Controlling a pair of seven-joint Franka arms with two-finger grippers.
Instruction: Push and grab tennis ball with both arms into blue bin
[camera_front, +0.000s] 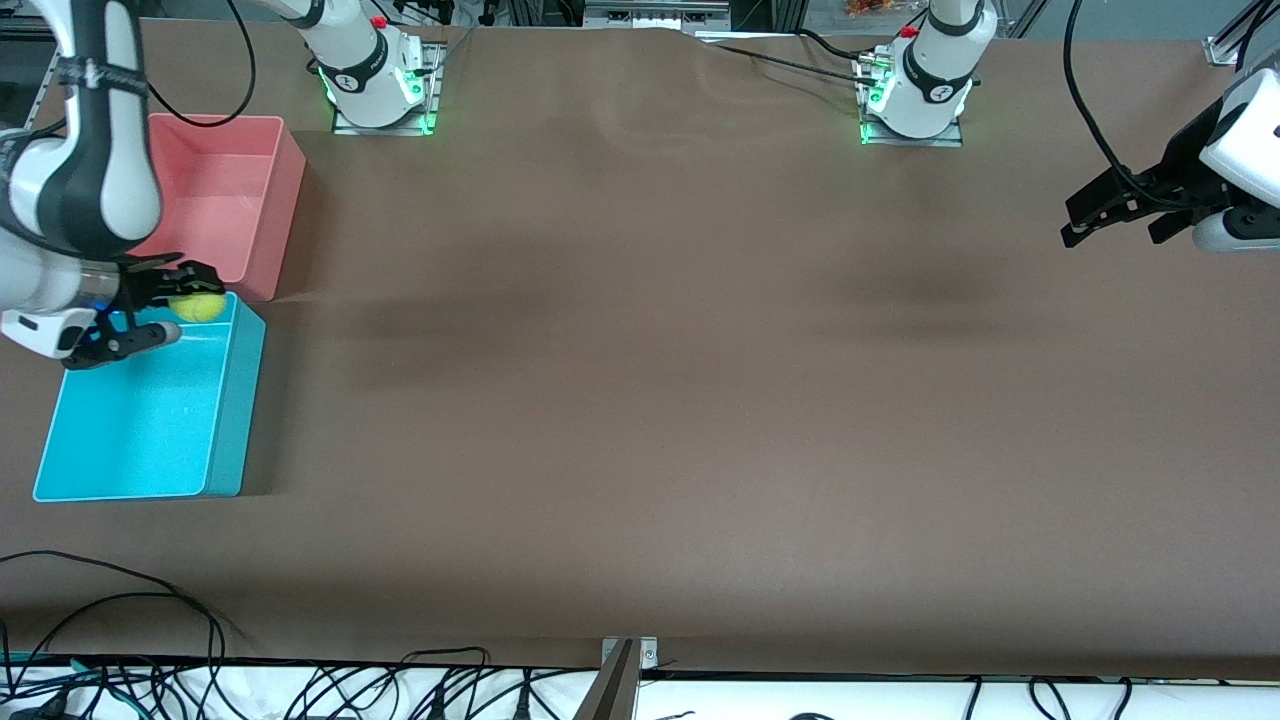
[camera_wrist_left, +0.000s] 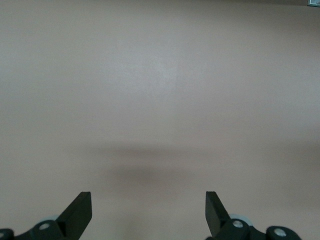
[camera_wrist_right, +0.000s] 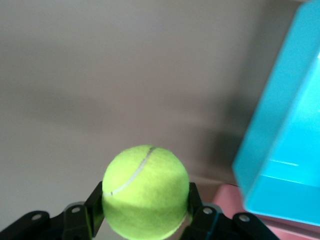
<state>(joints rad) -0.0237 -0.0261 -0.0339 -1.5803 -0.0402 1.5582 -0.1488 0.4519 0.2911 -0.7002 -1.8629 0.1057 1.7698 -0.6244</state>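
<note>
Front view shows the brown table (camera_front: 640, 400) as the largest thing, and both tubs stand at the right arm's end of it, at about nine o'clock in that view. The blue bin (camera_front: 150, 420) lies nearer to the front camera than the pink bin (camera_front: 225, 190), and the two stand just beside each other. The right arm (camera_front: 80, 180) reaches down over the corner of the blue bin that is closest to the pink one. The right gripper (camera_front: 165, 310) is clamped on the tennis ball (camera_front: 197, 307), one finger on each side of it, and the ball hangs over that corner, close to the rim. The left gripper (camera_front: 1120, 215) waits at three o'clock over bare table with its fingers spread wide and nothing between them.

I judge the step in hand to be the drop. To do it well, the ball should first be carried toward the middle of the blue bin, away from the rim and the pink bin, and let go low so that it does not bounce out.

From the right wrist view I cannot tell how high the ball (camera_wrist_right: 145, 190) is above the blue bin (camera_wrist_right: 280, 130), which is cut off at the edge. The ball's lettering cannot be seen. The left arm is mostly out of frame.
</note>
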